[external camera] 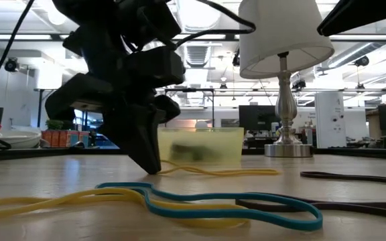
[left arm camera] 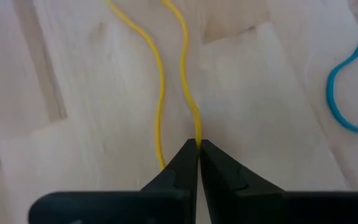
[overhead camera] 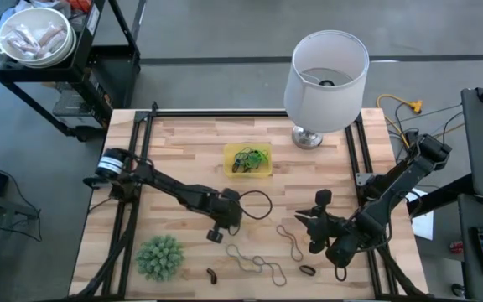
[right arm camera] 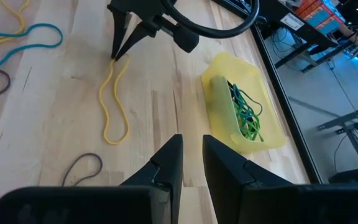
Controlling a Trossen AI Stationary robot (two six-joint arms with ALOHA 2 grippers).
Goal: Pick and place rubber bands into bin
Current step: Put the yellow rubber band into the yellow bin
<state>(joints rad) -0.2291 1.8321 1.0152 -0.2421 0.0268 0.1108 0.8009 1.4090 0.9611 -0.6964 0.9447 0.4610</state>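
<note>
Item: left gripper [left arm camera: 197, 144], tips on the table, fingers pinched together on one strand of the yellow band [left arm camera: 185, 74]; the second strand of the loop lies loose just beside the fingers. You hold this band by a thin bite at the very tips, so expect it to slide out when you lift, or to stretch and snap free if its far end drags on the wood. Item: bin [right arm camera: 248, 109], yellow, off to the left of the left gripper and the band, already holding green bands [overhead camera: 251, 158]. Carry too low and the dangling loop may catch the rim and fall outside; open over the edge and it may drape half in. Item: teal band [external camera: 246, 201] and more loose bands, near the left gripper on the side away from the bin; a trailing loop could snag them. Item: right gripper [right arm camera: 191, 152], fingers a little apart and holding nothing, hovering clear of the table with the bin just ahead of it; keep the two arms apart as you travel. Item: lamp [overhead camera: 325, 75], beyond the bin; overshoot could nudge it.
</note>
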